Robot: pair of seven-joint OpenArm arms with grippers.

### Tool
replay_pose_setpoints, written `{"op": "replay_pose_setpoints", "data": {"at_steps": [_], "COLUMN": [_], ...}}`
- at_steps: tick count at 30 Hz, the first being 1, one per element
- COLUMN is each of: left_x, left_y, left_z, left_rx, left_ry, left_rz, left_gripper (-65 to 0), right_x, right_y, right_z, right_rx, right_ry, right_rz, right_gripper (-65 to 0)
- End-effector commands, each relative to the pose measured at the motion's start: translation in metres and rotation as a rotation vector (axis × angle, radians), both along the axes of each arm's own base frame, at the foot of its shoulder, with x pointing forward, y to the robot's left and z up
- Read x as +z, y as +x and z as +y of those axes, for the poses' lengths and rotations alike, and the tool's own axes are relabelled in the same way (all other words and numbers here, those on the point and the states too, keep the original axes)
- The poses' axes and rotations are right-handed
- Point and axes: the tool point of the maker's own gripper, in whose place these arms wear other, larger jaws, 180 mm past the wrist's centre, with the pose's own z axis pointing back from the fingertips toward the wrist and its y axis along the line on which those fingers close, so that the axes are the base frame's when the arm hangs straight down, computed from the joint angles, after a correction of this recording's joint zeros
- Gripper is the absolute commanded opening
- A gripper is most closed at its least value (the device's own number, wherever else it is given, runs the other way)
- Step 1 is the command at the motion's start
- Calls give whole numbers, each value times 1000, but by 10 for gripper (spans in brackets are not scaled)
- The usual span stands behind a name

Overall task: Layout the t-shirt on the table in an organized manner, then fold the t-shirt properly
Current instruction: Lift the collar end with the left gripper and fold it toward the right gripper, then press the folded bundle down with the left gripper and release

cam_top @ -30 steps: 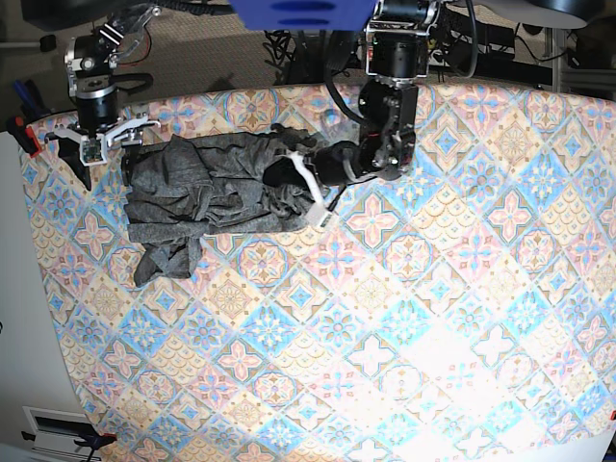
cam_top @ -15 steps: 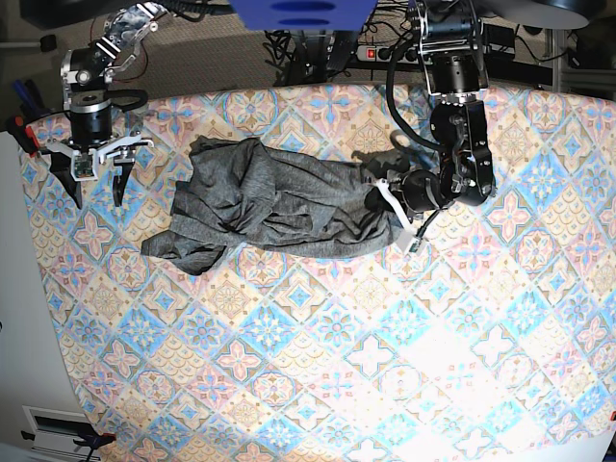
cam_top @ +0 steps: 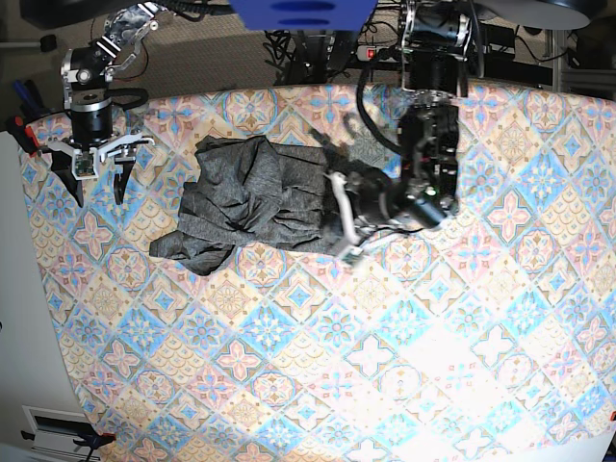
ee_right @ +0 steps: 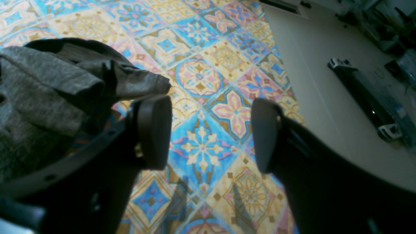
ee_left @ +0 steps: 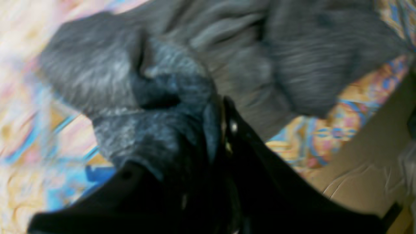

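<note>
The dark grey t-shirt (cam_top: 252,195) lies crumpled on the far left part of the table (cam_top: 385,366). My left gripper (cam_top: 348,223) is at the shirt's right end, shut on a bunch of its fabric. The blurred left wrist view shows the cloth (ee_left: 156,107) gathered and pinched in the left gripper (ee_left: 222,130). My right gripper (cam_top: 96,171) hangs open over the table's left edge, apart from the shirt. In the right wrist view its fingers (ee_right: 154,131) stand wide around bare tablecloth (ee_right: 201,152), with the shirt's edge (ee_right: 48,91) just beside the left finger.
Grey floor (ee_right: 325,81) runs along the table's edge by the right gripper, with a black bar-shaped object (ee_right: 367,97) lying on it. A red clamp (cam_top: 29,137) sits at the table's far left corner. Cables and arm bases (cam_top: 318,43) crowd the far edge.
My left gripper first dragged the shirt's end to the right, then came back left with it, bunching the shirt. The right gripper stayed open at the left edge, shifting slightly.
</note>
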Motion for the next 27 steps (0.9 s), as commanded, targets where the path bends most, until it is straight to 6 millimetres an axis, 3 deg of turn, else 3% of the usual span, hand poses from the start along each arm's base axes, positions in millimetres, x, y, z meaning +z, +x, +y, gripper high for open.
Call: {"op": "replay_pose_setpoints", "data": {"at_steps": [1, 9, 15, 21, 27], "left_x": [14, 35, 51, 58, 26], "left_y": [7, -3, -15, -18, -11], "left_z": [-14, -86, -126, -140, -137], "left_rx": [1, -80, -138, -132, -130], "left_ry": [-20, -18, -32, -25, 44], "left_rz": [-34, -49, -62, -62, 24], "left_gripper": [-650, -650, -650, -650, -650], "right_x": [16, 15, 14, 14, 14], "right_y": [4, 2, 2, 2, 2], "right_z": [-1, -1, -1, -1, -1], "right_rx": [6, 5, 5, 5, 5], "right_ry": [-10, -11, -11, -11, -11], "right_rz": [-60, -55, -53, -53, -53], "right_gripper": [-278, -278, -278, -278, -278]}}
